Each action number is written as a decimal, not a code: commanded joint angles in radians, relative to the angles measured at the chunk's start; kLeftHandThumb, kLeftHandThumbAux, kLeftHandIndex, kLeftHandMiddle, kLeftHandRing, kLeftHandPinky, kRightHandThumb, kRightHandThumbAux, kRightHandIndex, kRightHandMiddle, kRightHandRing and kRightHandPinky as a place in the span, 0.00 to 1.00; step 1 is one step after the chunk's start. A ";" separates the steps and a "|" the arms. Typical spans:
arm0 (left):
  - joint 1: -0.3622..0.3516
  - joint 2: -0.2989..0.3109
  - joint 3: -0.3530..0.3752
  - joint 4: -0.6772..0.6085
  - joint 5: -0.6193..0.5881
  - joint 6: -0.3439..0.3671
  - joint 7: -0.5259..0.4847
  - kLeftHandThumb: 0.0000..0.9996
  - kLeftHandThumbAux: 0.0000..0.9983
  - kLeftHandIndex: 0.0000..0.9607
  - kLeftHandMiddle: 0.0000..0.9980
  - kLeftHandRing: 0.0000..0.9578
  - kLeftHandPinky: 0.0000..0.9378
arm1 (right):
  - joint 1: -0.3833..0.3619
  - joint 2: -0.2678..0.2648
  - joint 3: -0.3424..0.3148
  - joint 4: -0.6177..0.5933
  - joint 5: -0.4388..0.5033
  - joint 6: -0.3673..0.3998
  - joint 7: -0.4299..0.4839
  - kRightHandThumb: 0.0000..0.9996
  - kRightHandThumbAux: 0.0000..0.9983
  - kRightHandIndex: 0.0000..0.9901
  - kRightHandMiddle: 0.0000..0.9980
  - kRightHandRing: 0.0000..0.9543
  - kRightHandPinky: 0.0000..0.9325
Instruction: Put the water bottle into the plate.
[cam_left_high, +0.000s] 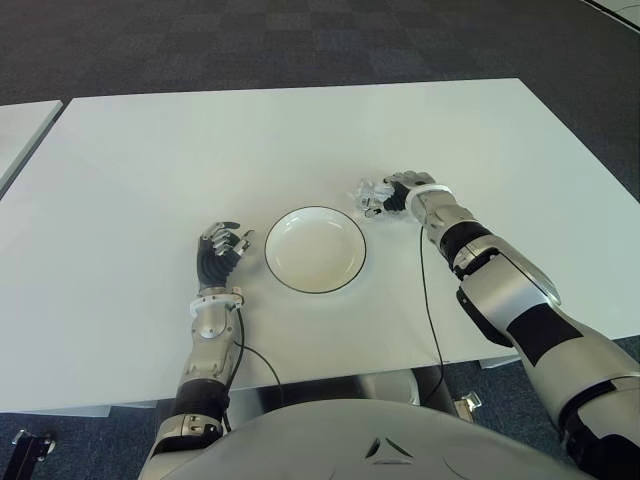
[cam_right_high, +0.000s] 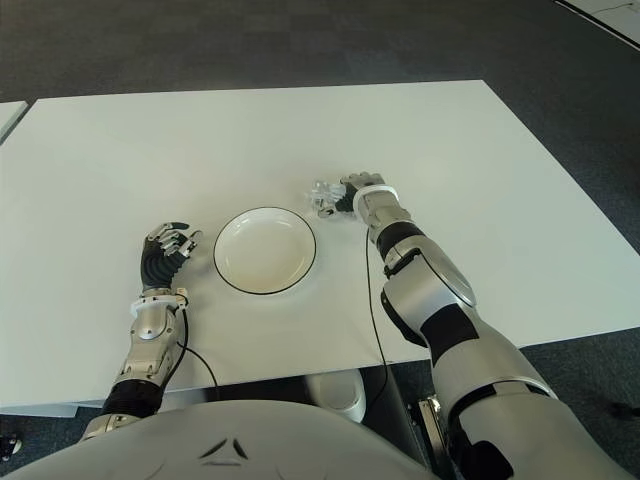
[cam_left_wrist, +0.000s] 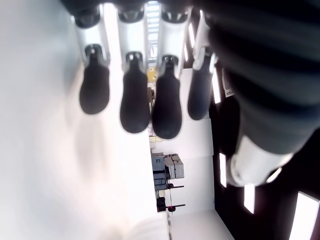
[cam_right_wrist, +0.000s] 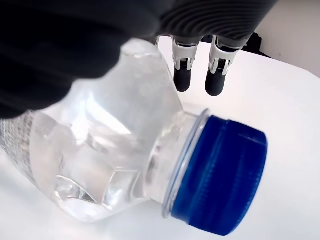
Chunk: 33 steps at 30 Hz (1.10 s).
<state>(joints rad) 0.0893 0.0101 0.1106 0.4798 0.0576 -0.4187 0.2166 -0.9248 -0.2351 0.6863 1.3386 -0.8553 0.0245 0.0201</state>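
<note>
Water bottle (cam_right_wrist: 115, 155) isn't in the plate (cam_left_high: 315, 249) yet — it lies on the table (cam_left_high: 300, 130) just beyond the plate's right rim, on its side, blue cap (cam_right_wrist: 217, 175) on. I see my right hand (cam_left_high: 400, 193) over it, fingers (cam_right_wrist: 182, 77) spread around the clear body, so I judge the grasp not yet made. Grasp, lift and carry remain. My left hand (cam_left_high: 222, 248) shows just left of the plate, fingers loosely curled, holding nothing.
</note>
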 joint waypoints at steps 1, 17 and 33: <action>0.071 -0.007 0.007 0.063 -0.012 0.061 -0.011 0.71 0.72 0.45 0.68 0.71 0.72 | 0.094 0.014 -0.019 0.038 0.028 -0.011 -0.034 0.54 0.45 0.00 0.03 0.04 0.10; 0.067 0.004 0.004 0.072 -0.015 0.071 -0.026 0.70 0.72 0.45 0.68 0.71 0.69 | 0.110 0.038 -0.169 0.022 0.173 -0.025 -0.263 0.71 0.72 0.44 0.70 0.73 0.78; 0.050 0.012 0.009 0.107 -0.026 0.065 -0.042 0.70 0.72 0.45 0.67 0.70 0.68 | 0.117 0.044 -0.245 0.017 0.238 -0.043 -0.291 0.70 0.73 0.44 0.78 0.81 0.84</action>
<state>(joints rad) 0.0826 0.0283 0.1123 0.4886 0.0469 -0.4222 0.1943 -0.8455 -0.2020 0.4494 1.3384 -0.6278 -0.0141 -0.2789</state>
